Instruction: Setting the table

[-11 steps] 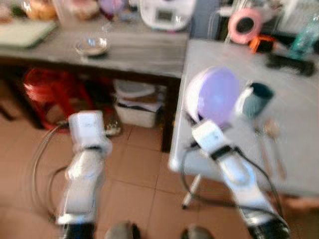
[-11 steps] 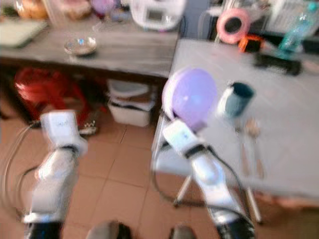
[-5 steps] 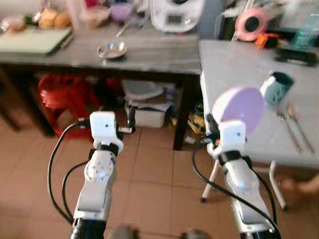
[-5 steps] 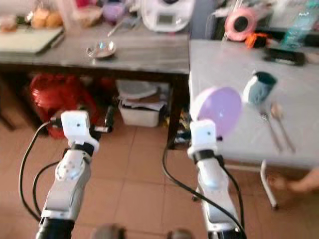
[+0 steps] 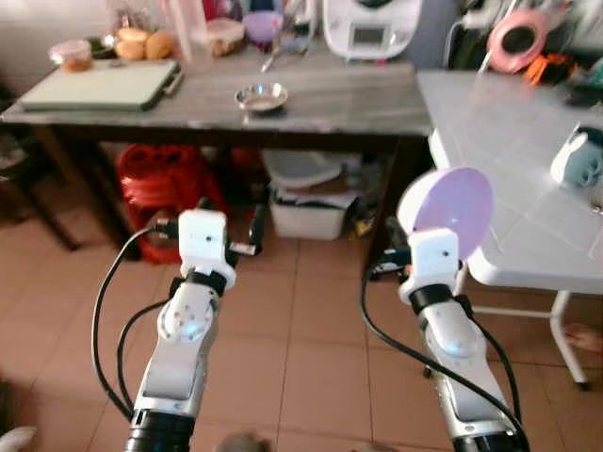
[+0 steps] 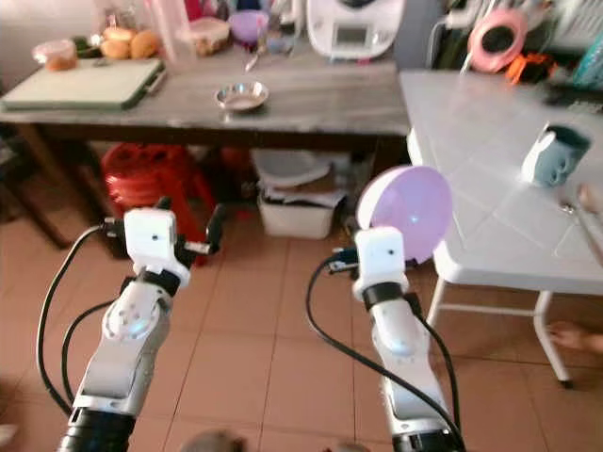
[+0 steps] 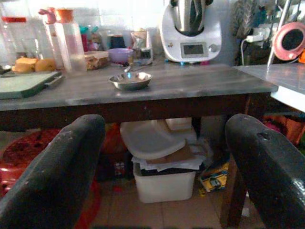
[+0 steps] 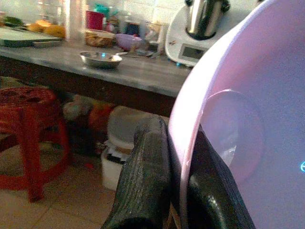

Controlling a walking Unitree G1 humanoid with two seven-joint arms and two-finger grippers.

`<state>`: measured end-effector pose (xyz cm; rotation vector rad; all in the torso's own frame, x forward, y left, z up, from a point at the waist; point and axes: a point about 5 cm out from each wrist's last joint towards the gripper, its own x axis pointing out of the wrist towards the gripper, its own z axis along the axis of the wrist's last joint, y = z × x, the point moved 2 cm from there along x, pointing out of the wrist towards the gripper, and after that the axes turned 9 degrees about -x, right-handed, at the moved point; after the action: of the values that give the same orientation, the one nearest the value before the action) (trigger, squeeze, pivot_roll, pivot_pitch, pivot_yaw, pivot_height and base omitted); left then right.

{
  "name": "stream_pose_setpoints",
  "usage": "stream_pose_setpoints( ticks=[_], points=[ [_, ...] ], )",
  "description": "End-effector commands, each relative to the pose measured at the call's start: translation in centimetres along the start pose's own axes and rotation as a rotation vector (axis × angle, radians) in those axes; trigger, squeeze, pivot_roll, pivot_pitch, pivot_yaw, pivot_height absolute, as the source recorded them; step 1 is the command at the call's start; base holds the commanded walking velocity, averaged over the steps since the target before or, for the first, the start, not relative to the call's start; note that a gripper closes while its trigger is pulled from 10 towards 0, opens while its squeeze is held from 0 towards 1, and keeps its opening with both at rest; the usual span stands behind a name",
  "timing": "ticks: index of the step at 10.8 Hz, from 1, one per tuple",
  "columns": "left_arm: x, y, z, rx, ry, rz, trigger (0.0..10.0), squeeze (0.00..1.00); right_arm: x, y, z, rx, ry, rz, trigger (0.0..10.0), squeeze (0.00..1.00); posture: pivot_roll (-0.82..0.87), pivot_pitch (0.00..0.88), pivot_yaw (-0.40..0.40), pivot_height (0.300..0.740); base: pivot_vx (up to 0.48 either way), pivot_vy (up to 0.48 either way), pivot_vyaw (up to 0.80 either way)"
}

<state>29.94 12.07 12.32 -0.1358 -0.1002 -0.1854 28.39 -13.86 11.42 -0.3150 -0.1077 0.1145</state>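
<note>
A lavender bowl (image 5: 454, 207) stands on edge in my right gripper (image 8: 178, 143), whose black fingers (image 8: 145, 181) are shut on its rim. I hold it over the tiled floor, just left of the white table (image 5: 499, 132). A teal mug (image 6: 551, 153) stands on that table, with cutlery (image 6: 589, 202) near the right edge of the view. My left gripper (image 7: 157, 162) is open and empty, held out in front toward the dark counter (image 5: 330, 99).
On the counter sit a steel bowl (image 5: 262, 95), a green cutting board (image 5: 99, 83) and a white appliance (image 5: 369, 24). Beneath it are a red stool (image 5: 165, 184) and a white bin (image 5: 306, 202). A person's foot (image 6: 575, 336) rests by the table leg.
The whole view has shifted: the white table and mug now lie further right and the counter is more central. The bowl stays in my right gripper. The blur has gone.
</note>
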Motion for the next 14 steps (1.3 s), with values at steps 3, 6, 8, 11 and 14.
stream_pose_setpoints(
  ticks=[3,6,8,11,14],
  points=[
    [-0.24,0.43,0.03,0.01,0.008,0.028,10.0,0.0,0.6,-0.06,1.25,-0.011,-0.041,0.015,10.0,0.0,0.02,0.0,0.004,0.74,0.48,0.0,0.0],
    [-0.23,0.14,0.06,-0.002,0.007,0.021,10.0,0.0,0.82,0.26,1.5,-0.01,-0.053,0.042,10.0,0.0,0.02,0.0,0.0,0.74,0.48,0.0,0.0],
    [-0.39,0.17,0.08,-0.012,0.01,0.034,10.0,0.0,1.02,0.29,1.83,-0.021,-0.066,0.052,10.0,0.0,0.02,0.0,-0.001,0.74,0.459,0.0,0.0],
    [-0.34,0.04,0.17,-0.007,0.008,0.026,10.0,0.0,0.96,0.31,1.85,-0.028,-0.073,0.063,10.0,0.0,0.01,0.0,0.002,0.74,0.454,0.0,0.0],
    [-0.32,-0.04,0.21,-0.005,0.011,0.025,10.0,0.0,0.86,0.7,2.05,-0.022,-0.083,0.078,10.0,0.0,0.02,0.0,0.006,0.74,0.444,0.0,0.0]
  ],
)
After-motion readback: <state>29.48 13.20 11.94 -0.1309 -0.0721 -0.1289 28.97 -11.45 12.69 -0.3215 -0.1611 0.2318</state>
